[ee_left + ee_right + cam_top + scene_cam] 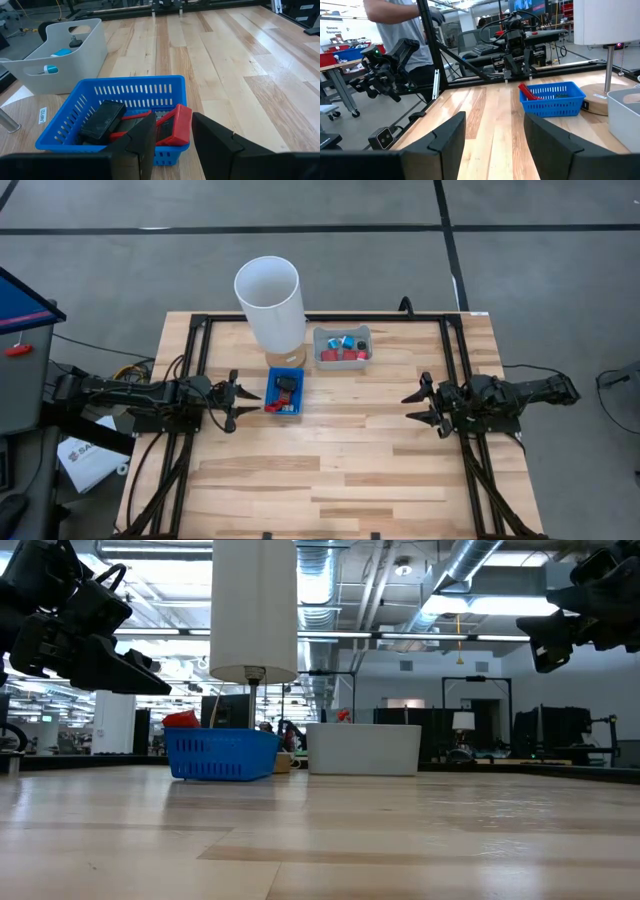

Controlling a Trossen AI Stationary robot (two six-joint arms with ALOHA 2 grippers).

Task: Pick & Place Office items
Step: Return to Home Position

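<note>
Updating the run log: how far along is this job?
Done: a red clock and black clock lie in the blue bin; small pieces sit in the white bin. In hand: nothing, the left gripper and right gripper hang open, empty, at the sides. Left: no loose items show on the table.

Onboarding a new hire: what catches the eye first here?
The tall white cylinder at the table's back edge dominates. In front of it sits the blue bin holding red clocks and a black clock, with a white bin to its right. The left gripper and right gripper hover open at either side.
</note>
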